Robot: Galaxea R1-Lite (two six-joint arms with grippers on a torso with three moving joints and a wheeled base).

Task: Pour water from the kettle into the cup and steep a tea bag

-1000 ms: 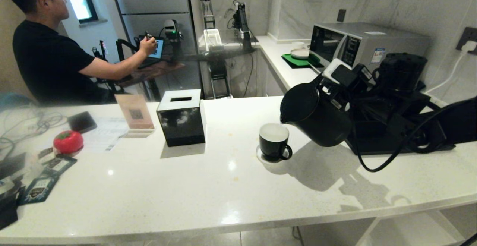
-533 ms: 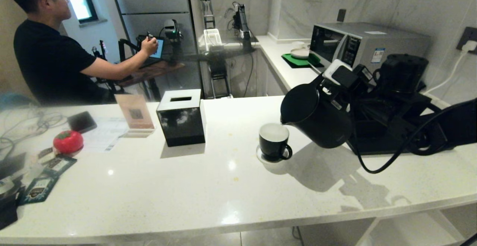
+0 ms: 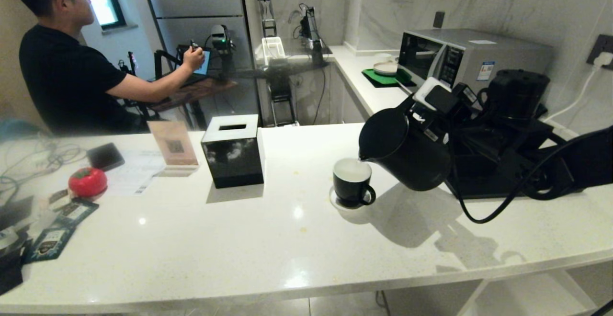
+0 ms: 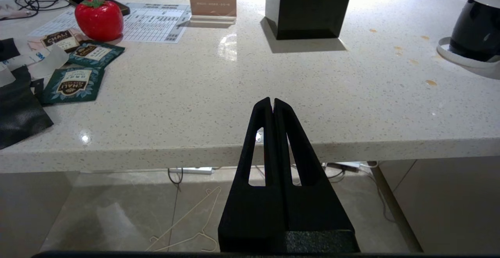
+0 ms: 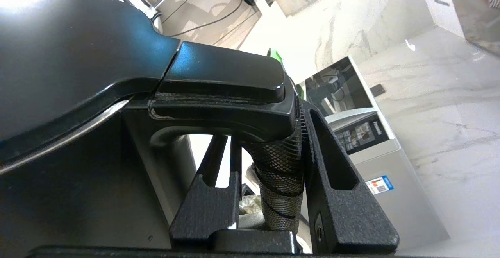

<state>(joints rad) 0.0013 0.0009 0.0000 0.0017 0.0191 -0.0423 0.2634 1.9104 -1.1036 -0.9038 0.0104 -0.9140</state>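
1. The right gripper (image 5: 269,164) is clamped on the mesh-wrapped handle of the kettle (image 3: 407,151), one finger on each side.
2. The kettle hangs tilted above the white counter (image 3: 268,239), its spout just over the rim of the cup (image 3: 353,182).
3. The cup stands upright on a white coaster (image 3: 335,200), handle towards the counter's near edge.
4. The left gripper (image 4: 272,107) waits higher than the counter's front edge, fingers pressed together, holding nothing.
5. Dark teal packets (image 4: 72,86) lie beside a red strawberry-shaped object (image 4: 99,17), well apart from the cup.
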